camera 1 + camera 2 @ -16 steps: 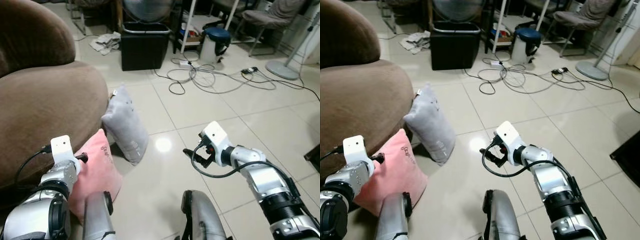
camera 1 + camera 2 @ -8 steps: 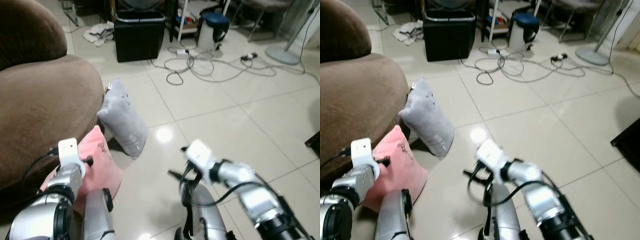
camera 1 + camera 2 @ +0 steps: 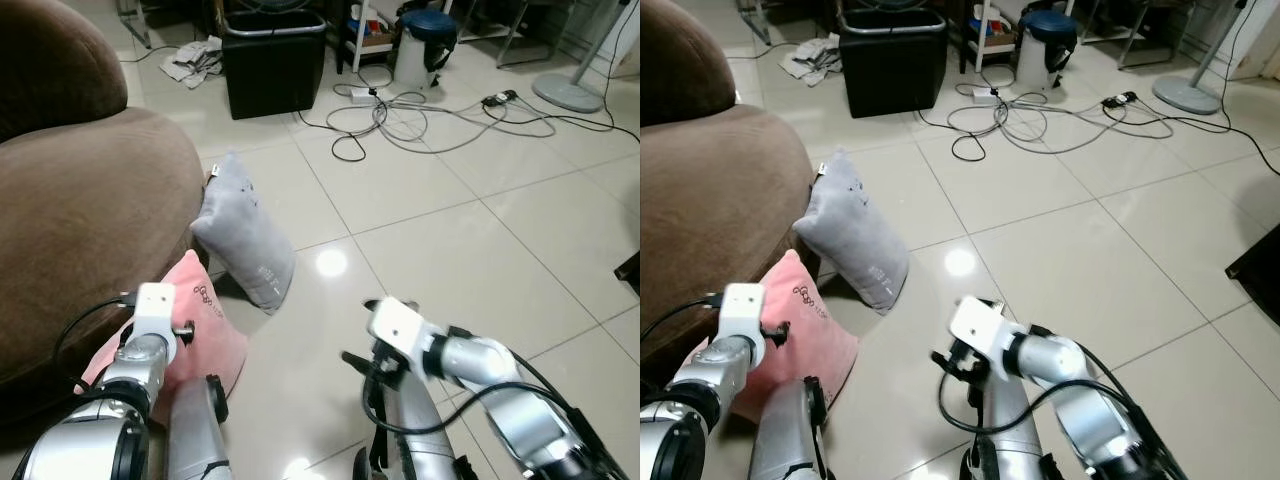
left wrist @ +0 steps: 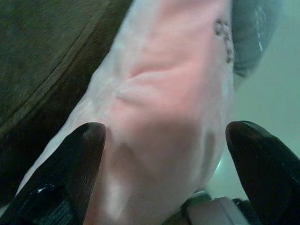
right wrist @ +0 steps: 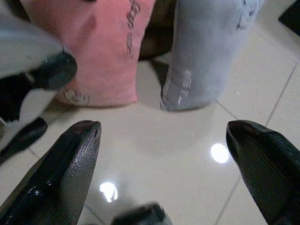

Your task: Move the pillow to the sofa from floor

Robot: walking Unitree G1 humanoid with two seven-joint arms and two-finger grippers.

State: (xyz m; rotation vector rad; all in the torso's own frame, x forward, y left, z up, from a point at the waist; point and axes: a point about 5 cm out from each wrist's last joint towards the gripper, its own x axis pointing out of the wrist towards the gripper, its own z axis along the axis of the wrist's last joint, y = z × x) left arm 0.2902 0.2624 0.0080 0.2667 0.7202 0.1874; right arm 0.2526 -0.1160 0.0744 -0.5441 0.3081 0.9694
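A pink pillow [image 3: 212,325] stands on the tiled floor, leaning against the brown sofa [image 3: 90,200]. A grey pillow [image 3: 242,235] leans on the sofa just beyond it. My left gripper [image 4: 166,136] is open, its fingers spread wide on either side of the pink pillow's face, very close to it. My right gripper [image 5: 164,129] is also open and empty. It hovers low over the floor tiles, pointing at both pillows from a short way off; in the left eye view the right gripper [image 3: 358,362] is right of the pink pillow.
A black bin [image 3: 272,60], tangled cables [image 3: 400,115], a white can with a blue lid [image 3: 425,45] and a fan base [image 3: 570,95] lie beyond. Dark furniture [image 3: 630,270] pokes in at the right edge. My own legs [image 3: 195,430] stand below.
My right arm has swung down and to the left, toward the pillows. My left gripper has edged closer to the pink pillow. The camera has tilted, shifting the scene.
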